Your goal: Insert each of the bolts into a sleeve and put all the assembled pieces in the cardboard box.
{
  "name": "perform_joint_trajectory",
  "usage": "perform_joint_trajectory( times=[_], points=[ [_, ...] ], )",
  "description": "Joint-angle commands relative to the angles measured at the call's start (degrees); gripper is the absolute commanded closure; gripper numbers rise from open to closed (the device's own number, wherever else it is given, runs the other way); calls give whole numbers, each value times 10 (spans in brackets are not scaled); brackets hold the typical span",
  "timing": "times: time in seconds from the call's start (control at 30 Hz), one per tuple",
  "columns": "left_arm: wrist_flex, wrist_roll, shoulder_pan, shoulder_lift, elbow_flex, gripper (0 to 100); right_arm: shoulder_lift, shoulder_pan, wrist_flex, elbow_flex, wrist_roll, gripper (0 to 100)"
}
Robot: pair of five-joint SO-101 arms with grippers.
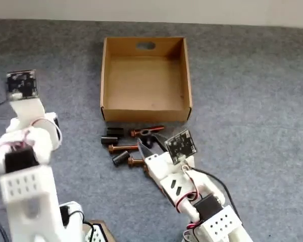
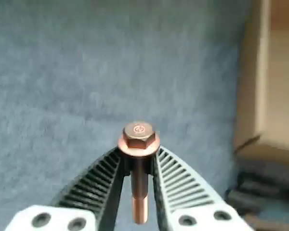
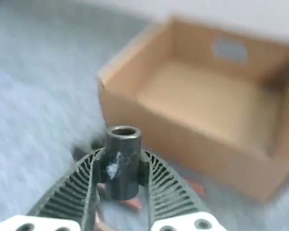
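My left gripper [image 2: 138,155] is shut on a copper bolt [image 2: 139,138], which stands head up between the ribbed fingers above grey carpet. My right gripper [image 3: 121,162] is shut on a dark sleeve [image 3: 122,153] held upright with its bore showing. In the high view the right gripper [image 1: 149,142] sits just in front of the cardboard box [image 1: 146,113], over the loose parts. Those parts are copper bolts [image 1: 122,147] and dark sleeves [image 1: 112,133] lying on the carpet. The box [image 3: 192,139] is open, with nothing in it.
The left arm's white body [image 1: 25,151] stands at the left of the carpet, well away from the box. The box wall [image 2: 274,72] and some dark sleeves [image 2: 260,192] lie off to one side of the left gripper. Grey carpet surrounds the box.
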Motion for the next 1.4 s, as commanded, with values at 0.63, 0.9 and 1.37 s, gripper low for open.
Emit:
perform_joint_trajectory(
  times=[0.63, 0.9, 1.37],
  points=[
    [-369, 128, 357, -113, 12, 990, -2, -7, -182, -35, -4, 992],
    [-354, 127, 407, -90, 12, 990, -3, 31, -186, -20, -4, 992],
    [-292, 127, 439, -85, 25, 990, -6, 36, -187, 14, -4, 992]
  ],
)
